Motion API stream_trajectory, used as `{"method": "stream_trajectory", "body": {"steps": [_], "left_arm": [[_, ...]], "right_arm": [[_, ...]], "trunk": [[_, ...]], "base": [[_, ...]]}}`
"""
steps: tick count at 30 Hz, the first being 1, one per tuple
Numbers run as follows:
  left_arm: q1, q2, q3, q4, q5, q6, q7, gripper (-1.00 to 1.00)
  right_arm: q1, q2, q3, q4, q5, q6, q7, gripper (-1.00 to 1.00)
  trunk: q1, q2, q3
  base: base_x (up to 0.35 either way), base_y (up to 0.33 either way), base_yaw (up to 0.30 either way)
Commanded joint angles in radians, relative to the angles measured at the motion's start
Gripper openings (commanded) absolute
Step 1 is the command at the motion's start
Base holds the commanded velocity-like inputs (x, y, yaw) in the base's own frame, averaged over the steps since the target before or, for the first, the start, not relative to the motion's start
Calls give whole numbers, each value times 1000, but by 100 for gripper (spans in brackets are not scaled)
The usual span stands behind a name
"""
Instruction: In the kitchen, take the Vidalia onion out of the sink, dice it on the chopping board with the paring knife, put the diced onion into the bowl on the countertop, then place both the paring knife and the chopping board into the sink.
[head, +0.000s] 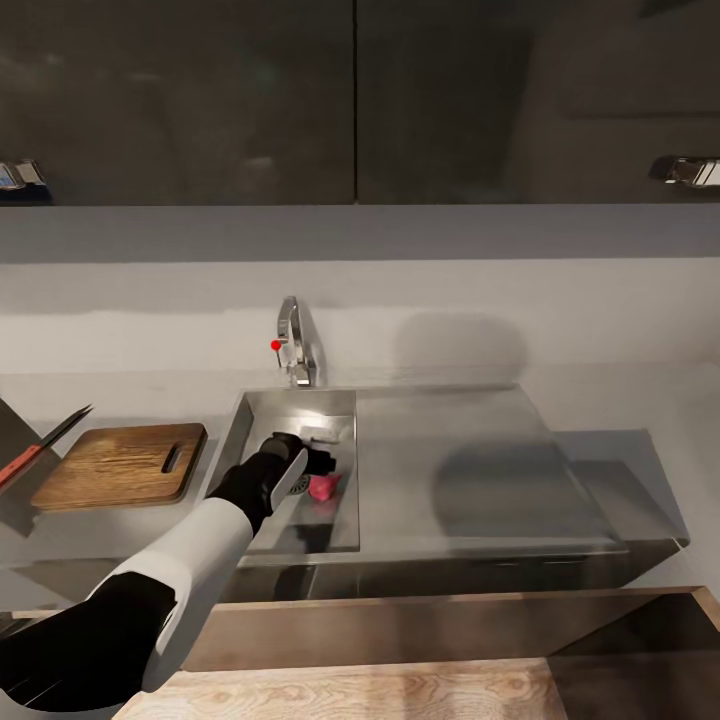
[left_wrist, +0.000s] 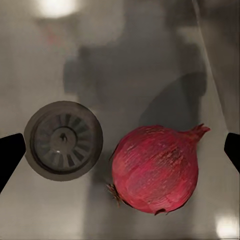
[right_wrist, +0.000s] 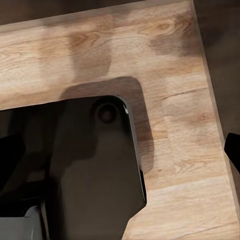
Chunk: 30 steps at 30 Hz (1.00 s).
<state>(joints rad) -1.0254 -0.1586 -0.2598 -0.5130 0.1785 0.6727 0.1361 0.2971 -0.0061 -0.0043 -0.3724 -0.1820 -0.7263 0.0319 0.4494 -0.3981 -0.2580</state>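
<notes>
Left end effector (head: 322, 463) over onion in sink.
L to R on bench (head: 600, 400): paring knife (head: 45, 444), chopping board (head: 125, 464), then sink (head: 250, 420) w/ Vidalia onion (head: 323, 487) beside drain (left_wrist: 63, 137); fingers (left_wrist: 10, 155) wide apart, hold nothing. Right end effector: cannot tell.

Dark glossy wall cabinets (head: 350, 100) with chrome handles (head: 688, 170) hang above a pale grey backsplash wall (head: 450, 300) (soft shadows fall across it). Below, a light wood-grain surface lies in the foreground.
</notes>
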Motion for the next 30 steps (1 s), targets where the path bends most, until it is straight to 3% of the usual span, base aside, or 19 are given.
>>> {"method": "stream_trajectory", "body": {"steps": [1,21,30], "left_arm": [[-1,1,-6,1,11,4,6,100],[-1,-1,-7,36,11,3,-9,100],[-1,-1,-7,35,10,4,-9,100]], "right_arm": [[1,0,0,-2,-5,-1,3,100],[1,7,0,-2,-7,-2,2,100],[1,-2,-1,-2,-7,-3,5,100]], "trunk": [[1,-2,-2],[1,-2,-17],[1,-2,-20]], "base": [[0,0,0],[0,0,0],[0,0,0]]}}
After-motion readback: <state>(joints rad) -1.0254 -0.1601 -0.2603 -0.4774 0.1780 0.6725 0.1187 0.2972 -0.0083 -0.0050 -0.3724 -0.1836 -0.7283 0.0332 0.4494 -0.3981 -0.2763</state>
